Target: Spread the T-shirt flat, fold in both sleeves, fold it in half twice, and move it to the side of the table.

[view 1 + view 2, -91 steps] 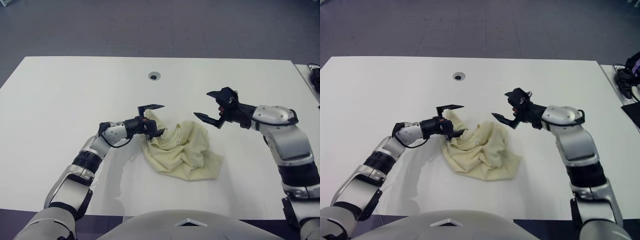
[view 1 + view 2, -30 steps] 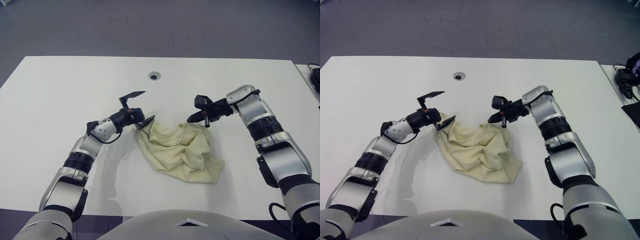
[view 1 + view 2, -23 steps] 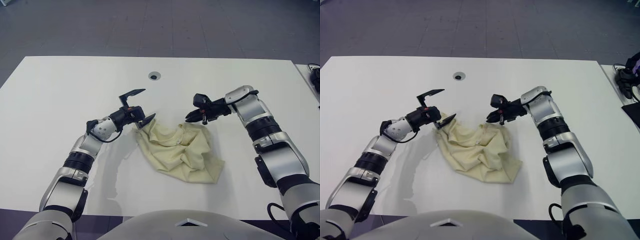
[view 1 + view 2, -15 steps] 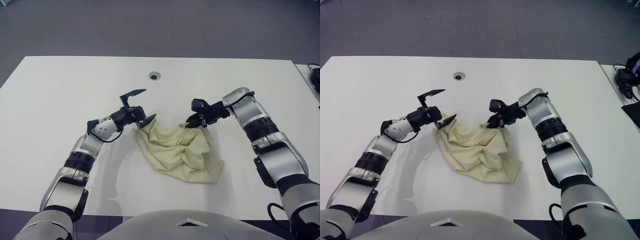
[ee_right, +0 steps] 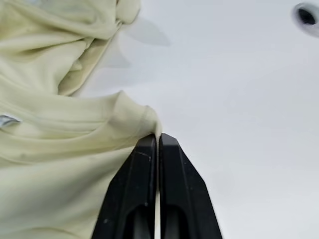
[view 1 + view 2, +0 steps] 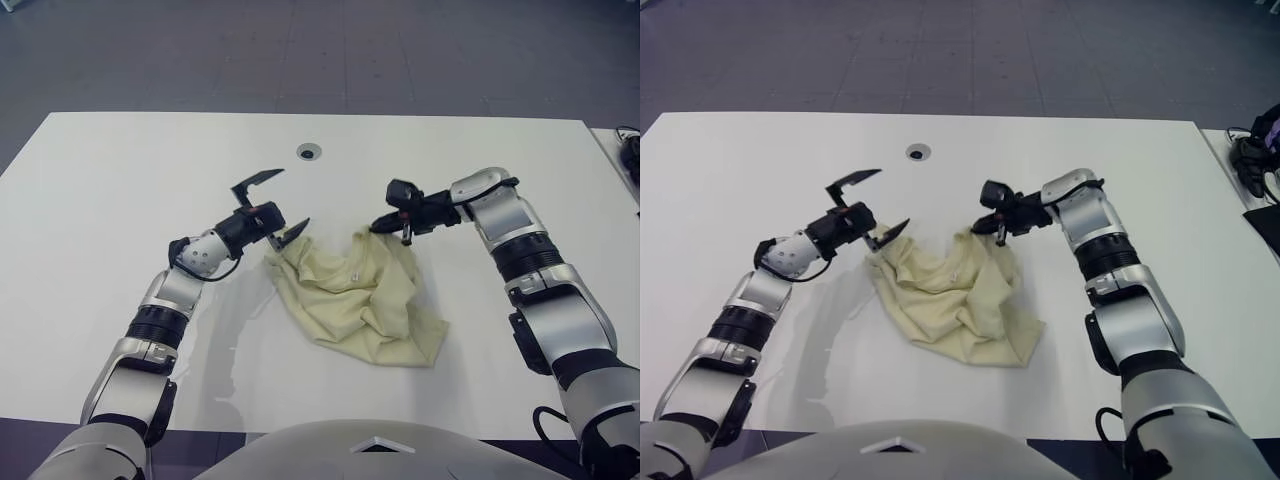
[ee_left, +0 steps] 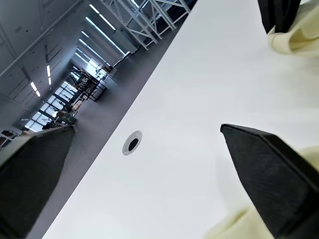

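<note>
Over the table [image 6: 130, 160], right jaws tight on T-shirt [image 6: 365, 300], left jaws wide.

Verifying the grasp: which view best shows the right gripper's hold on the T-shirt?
Right wrist view: the right gripper is close up, shut on a T-shirt edge. The eye views show it small, with cloth drawn up to its tip. The left wrist view has it as a dark sliver far off.

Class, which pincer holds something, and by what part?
The right pincer is shut on the T-shirt, pinching a fold at its far edge. The left pincer is open, holding nothing.
</note>
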Controlling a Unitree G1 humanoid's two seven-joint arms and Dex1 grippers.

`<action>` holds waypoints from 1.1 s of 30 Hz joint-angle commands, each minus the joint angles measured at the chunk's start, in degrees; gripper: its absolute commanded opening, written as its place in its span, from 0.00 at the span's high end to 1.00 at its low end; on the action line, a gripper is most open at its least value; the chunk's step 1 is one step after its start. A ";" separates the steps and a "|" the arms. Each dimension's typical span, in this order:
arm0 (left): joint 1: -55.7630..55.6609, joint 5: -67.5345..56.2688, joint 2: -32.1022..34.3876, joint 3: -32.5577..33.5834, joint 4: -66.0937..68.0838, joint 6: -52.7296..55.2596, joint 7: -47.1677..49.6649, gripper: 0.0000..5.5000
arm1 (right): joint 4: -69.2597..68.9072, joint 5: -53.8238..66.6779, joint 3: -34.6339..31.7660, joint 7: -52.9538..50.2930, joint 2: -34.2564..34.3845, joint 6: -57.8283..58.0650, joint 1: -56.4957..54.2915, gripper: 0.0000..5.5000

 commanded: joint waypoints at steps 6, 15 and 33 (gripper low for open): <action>3.30 -19.77 4.39 3.07 -17.51 19.98 -20.13 0.02 | -9.97 6.39 -11.64 -13.12 -1.29 2.69 5.25 1.00; -4.66 -20.18 2.63 -3.27 -12.46 25.40 -34.31 0.07 | -19.78 9.18 -11.30 -16.62 0.02 6.91 11.00 1.00; -18.36 -14.36 0.14 -6.64 11.04 22.28 -49.70 0.59 | -24.21 9.29 -8.72 -18.19 -0.03 8.02 14.62 1.00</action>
